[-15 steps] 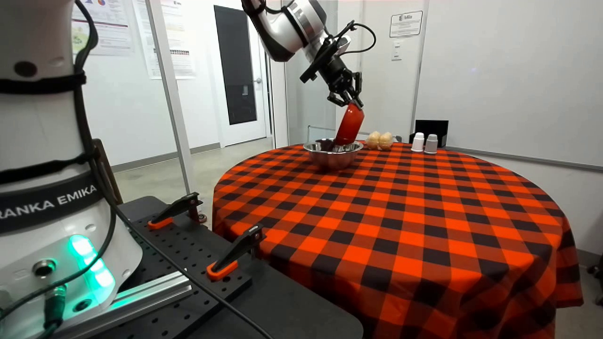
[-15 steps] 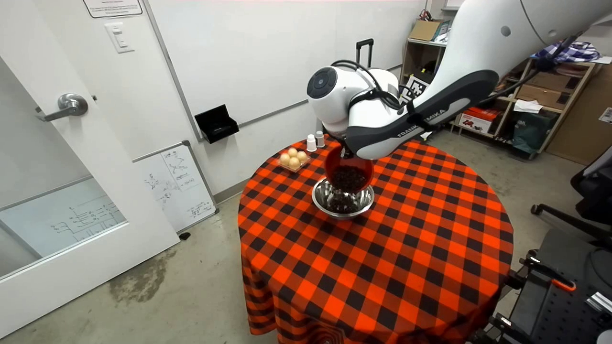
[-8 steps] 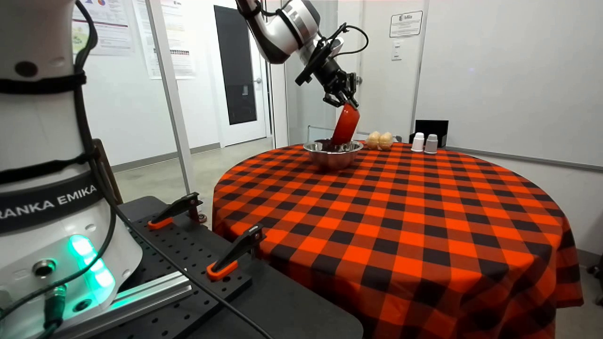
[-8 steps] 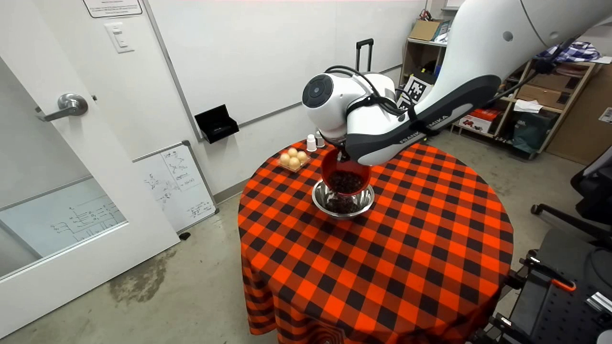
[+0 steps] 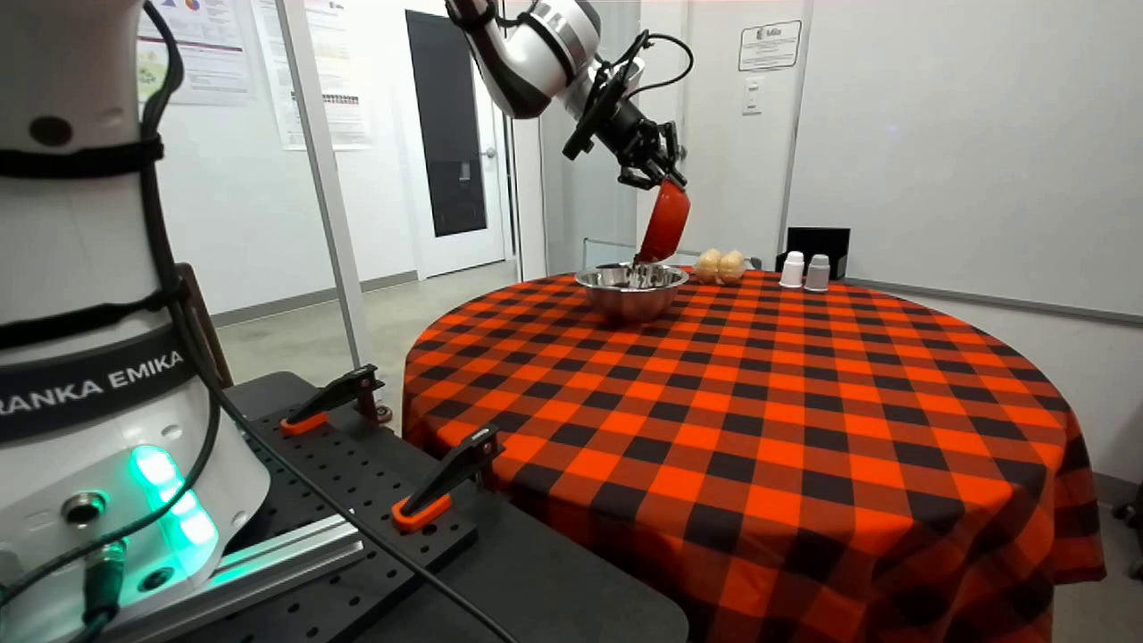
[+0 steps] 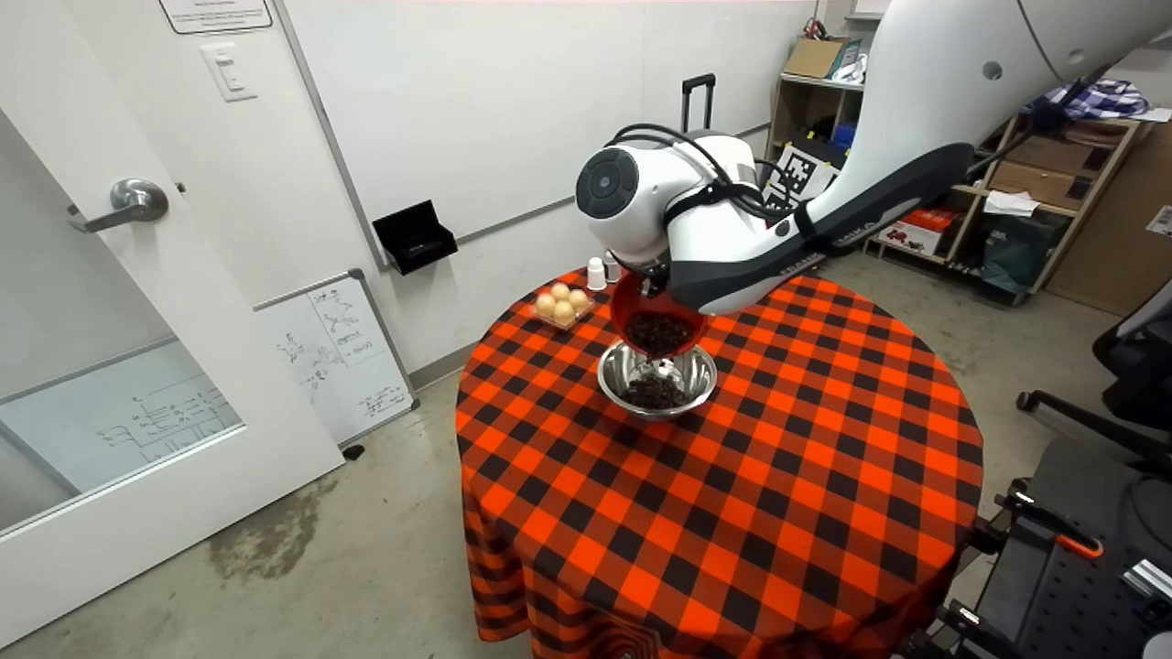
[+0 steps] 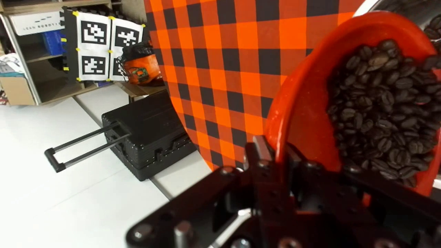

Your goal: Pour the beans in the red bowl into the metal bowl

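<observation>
My gripper [image 7: 278, 155] is shut on the rim of the red bowl [image 7: 306, 131], one finger on each side of the wall. In both exterior views the red bowl [image 5: 665, 223] [image 6: 626, 302] is steeply tilted above the metal bowl [image 5: 629, 305], its lower lip over the opening. Dark brown beans [image 7: 382, 113] lie heaped in the red bowl's lower side. Some beans [image 6: 655, 394] lie in the bottom of the metal bowl [image 6: 700, 373], and a few show just below the red lip. Part of the metal bowl [image 7: 410, 8] shows behind the red one in the wrist view.
The bowls are on a round table with a red-black checked cloth [image 5: 759, 402]. A clear pack of eggs [image 6: 561, 305] stands behind the metal bowl, near the table edge. A white bottle [image 5: 792, 269] and a grey bottle [image 5: 817, 273] stand beyond it.
The red bowl first shifted slightly sideways over the metal bowl, then rose, staying tilted. Its lower lip is now higher above the metal bowl. The gripper has kept its hold.
</observation>
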`<state>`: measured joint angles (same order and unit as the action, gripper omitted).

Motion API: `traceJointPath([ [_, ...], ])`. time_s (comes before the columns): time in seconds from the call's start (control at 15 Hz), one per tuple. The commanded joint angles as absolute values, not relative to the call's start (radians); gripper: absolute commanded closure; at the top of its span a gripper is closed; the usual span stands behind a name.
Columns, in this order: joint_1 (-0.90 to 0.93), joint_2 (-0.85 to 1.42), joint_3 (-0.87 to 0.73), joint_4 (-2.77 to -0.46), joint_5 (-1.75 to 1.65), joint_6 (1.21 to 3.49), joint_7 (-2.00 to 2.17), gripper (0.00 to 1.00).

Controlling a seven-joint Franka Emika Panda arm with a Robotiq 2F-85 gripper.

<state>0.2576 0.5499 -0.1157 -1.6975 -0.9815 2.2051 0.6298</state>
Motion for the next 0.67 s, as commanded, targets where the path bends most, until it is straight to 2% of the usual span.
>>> traceJointPath([
  [0.0, 0.261, 0.509, -0.097, -1.728, -1.061, 2.177, 0.694, 0.97],
  [0.6, 0.257, 0.477, -0.055, -1.756, -1.216, 2.111, 0.804, 0.97],
])
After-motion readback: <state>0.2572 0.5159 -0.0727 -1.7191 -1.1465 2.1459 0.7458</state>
